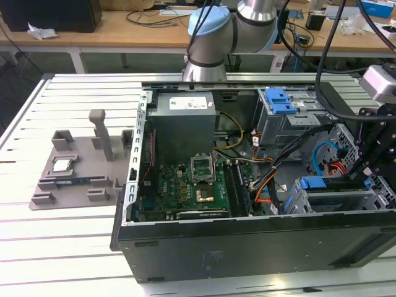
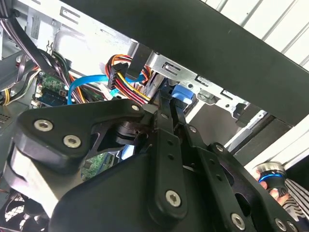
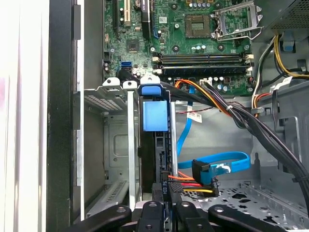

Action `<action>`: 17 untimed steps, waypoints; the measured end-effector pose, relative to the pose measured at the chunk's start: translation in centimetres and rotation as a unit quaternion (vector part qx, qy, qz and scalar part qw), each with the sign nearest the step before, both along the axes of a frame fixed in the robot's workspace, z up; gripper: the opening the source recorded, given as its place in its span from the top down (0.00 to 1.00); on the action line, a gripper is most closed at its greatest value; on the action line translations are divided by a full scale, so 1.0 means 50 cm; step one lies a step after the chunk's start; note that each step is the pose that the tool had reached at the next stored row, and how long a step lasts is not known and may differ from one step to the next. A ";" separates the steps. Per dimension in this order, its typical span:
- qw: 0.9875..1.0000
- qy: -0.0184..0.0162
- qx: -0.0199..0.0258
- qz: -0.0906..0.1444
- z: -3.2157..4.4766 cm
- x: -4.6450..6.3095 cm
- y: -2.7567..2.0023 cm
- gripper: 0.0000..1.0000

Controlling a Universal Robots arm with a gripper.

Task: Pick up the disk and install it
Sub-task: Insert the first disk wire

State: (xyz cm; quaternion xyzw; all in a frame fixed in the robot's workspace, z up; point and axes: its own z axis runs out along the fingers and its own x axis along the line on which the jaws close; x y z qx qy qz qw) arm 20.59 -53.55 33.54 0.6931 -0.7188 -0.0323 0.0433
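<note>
Edgewise, disk point(image 3: 155, 116) upright in drive cage point(image 3: 104, 99), closed pincer point(image 3: 164, 212) pressing against its near end.

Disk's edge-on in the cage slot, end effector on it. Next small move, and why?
Probably a short, straight push along the slot. The disk sits between the drive cage rails with the closed end effector against its near end, so it looks aligned. I can't tell if it's seated. Keep off the cable connector beside it.

Your arm point(image 1: 213, 28) reaches down from the far side, with its black wrist at the exterior view's right. Your hand point(image 3: 166, 212) points downward, black fingers point(image 2: 166, 130) drawn close together.
</note>
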 end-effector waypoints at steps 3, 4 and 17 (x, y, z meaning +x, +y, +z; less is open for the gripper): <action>1.000 0.000 0.001 0.000 -0.002 0.000 -0.0001 0.83; 1.000 0.000 0.000 0.000 -0.001 0.000 -0.0002 0.76; 1.000 0.000 0.000 0.000 0.096 0.000 0.0058 0.89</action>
